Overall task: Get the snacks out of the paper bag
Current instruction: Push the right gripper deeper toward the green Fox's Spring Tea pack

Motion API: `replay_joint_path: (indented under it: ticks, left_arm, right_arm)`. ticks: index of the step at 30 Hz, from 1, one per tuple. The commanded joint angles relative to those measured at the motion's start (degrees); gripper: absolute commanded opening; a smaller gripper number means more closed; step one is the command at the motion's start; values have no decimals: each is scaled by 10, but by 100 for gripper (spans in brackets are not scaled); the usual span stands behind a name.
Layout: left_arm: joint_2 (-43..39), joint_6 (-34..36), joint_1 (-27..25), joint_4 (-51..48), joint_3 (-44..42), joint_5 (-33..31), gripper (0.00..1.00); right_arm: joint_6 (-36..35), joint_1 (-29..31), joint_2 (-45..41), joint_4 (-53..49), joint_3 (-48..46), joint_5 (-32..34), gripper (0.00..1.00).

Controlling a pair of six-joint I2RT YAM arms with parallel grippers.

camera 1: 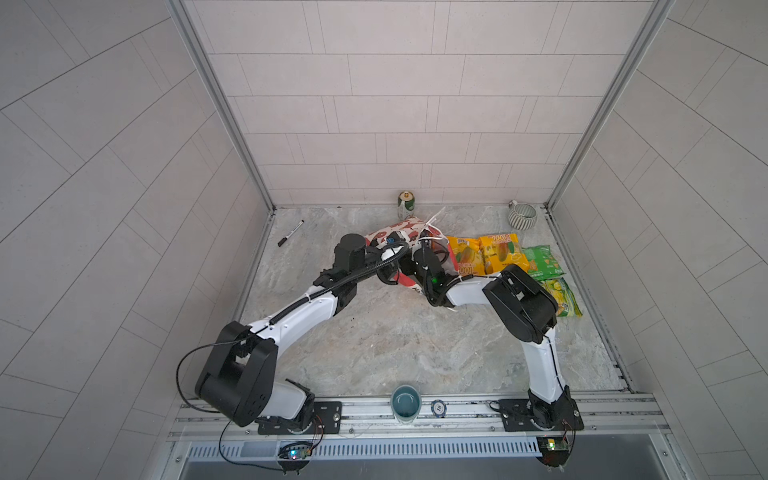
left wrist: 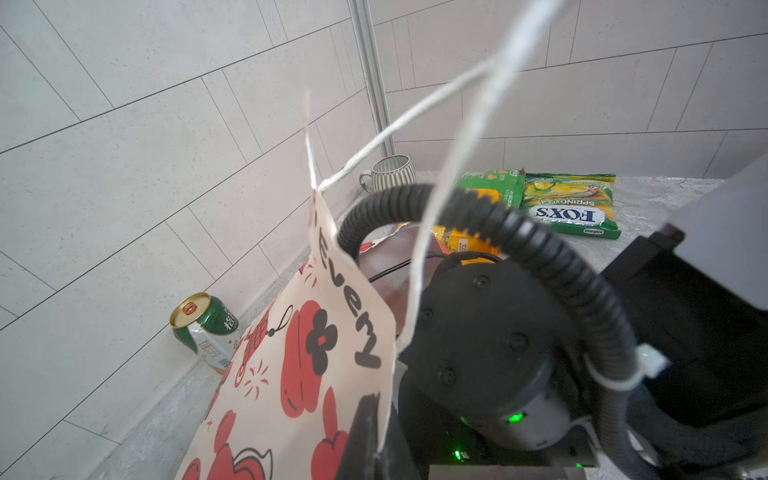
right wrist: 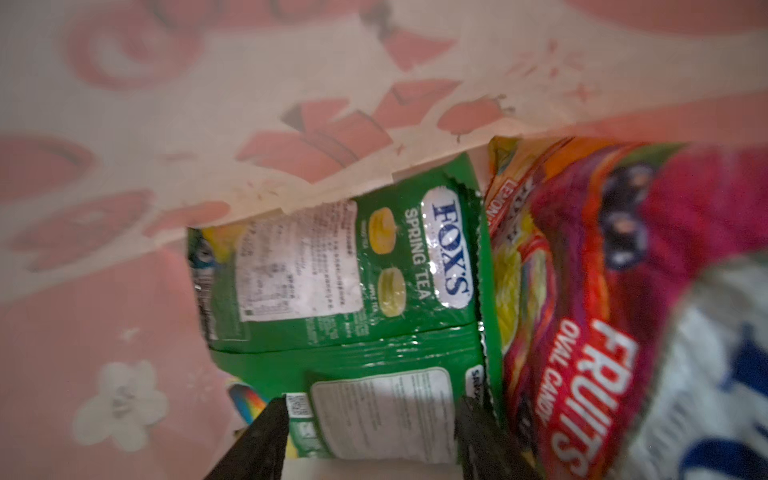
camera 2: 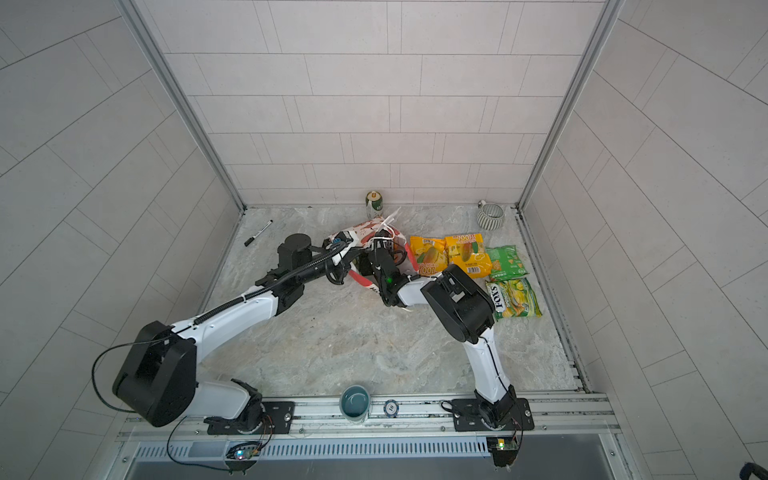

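Note:
The paper bag (camera 1: 397,230) stands upright mid-table, seen in both top views, mouth facing up. My left gripper (left wrist: 380,419) is shut on the bag's upper edge (left wrist: 291,365), holding it up; a white cord handle (left wrist: 457,137) loops above. My right gripper (right wrist: 374,405) is inside the bag, open, its fingers on either side of a green snack packet (right wrist: 353,291). A red-orange packet (right wrist: 582,332) lies beside it. On the table to the bag's right lie two yellow-orange packets (camera 1: 465,255) (camera 1: 500,251), a green one (camera 1: 542,262) and a yellow-green one (camera 1: 561,297).
A green-and-white can (camera 1: 406,203) stands at the back wall behind the bag. A striped mug (camera 1: 522,216) sits in the back right corner and a black marker (camera 1: 290,233) at the back left. A teal cup (camera 1: 406,402) and a round chip (camera 1: 438,408) rest on the front rail.

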Motion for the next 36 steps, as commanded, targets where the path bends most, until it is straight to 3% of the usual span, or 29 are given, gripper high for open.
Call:
replay_joint_path:
  ticks: [1, 5, 8, 14, 26, 36]
  left_arm:
    - [-6, 8, -11, 39, -2, 54, 0]
    - [-1, 8, -11, 43, -2, 56, 0]
    - [-2, 10, -12, 45, -5, 53, 0]
    - [1, 18, -11, 48, -9, 36, 0]
    - [13, 41, -11, 31, -8, -22, 0]
    - [2, 59, -11, 18, -14, -56, 0]
  right_arm:
    - [9, -5, 22, -29, 31, 18, 66]
    - [31, -10, 39, -86, 76, 21, 59]
    - [56, -16, 45, -134, 103, 6, 39]
    - [90, -34, 46, -90, 85, -50, 5]
    - [64, -29, -73, 16, -27, -126, 0]
    - [59, -27, -130, 16, -81, -117, 0]
